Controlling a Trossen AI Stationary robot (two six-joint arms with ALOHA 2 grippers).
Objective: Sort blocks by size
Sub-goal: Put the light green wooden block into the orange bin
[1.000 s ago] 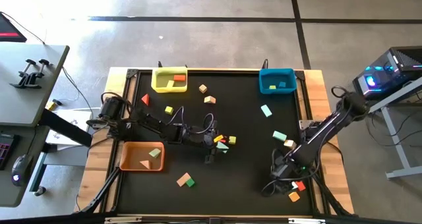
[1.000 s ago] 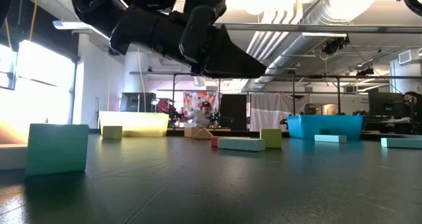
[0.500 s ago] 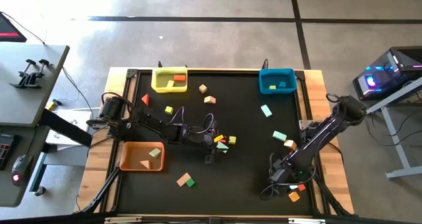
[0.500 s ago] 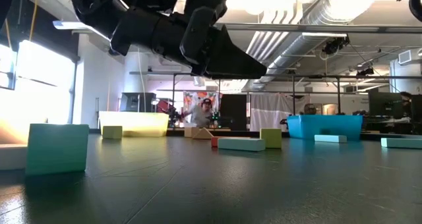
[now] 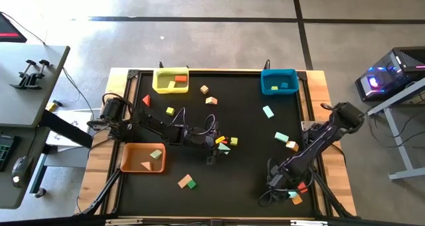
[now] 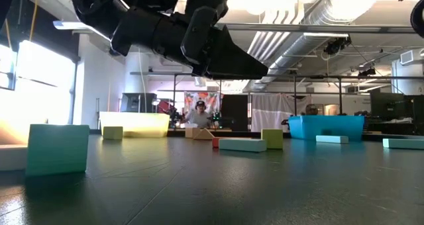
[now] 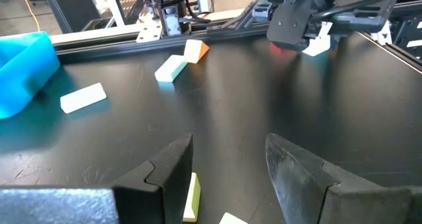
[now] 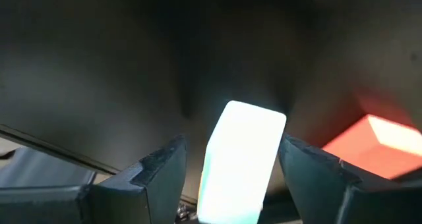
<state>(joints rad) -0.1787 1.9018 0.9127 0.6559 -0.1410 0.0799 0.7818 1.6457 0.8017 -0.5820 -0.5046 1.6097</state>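
Note:
Blocks of several colours lie scattered on the black table. My right gripper (image 5: 287, 188) is open near the table's near right corner. In the right wrist view its fingers stand on either side of a pale mint block (image 8: 241, 158), and a red block (image 8: 369, 145) lies beside it. An orange block (image 5: 295, 199) rests close by. My left gripper (image 5: 219, 145) hovers open above a cluster at the table's middle, with a yellow block (image 7: 191, 197) below its fingers. The low view shows it overhead (image 6: 199, 46).
A yellow bin (image 5: 170, 80) and a blue bin (image 5: 279, 82) stand at the far edge, an orange bin (image 5: 141, 157) at the near left. Loose mint blocks (image 5: 267, 111) (image 5: 281, 137) and a tan-and-green pair (image 5: 187, 181) lie between. A person sits in the room beyond.
My right gripper has sunk toward the blocks at the near right corner, shifting a little toward the near edge and the left, and it has stayed open. The blocks have kept their places.

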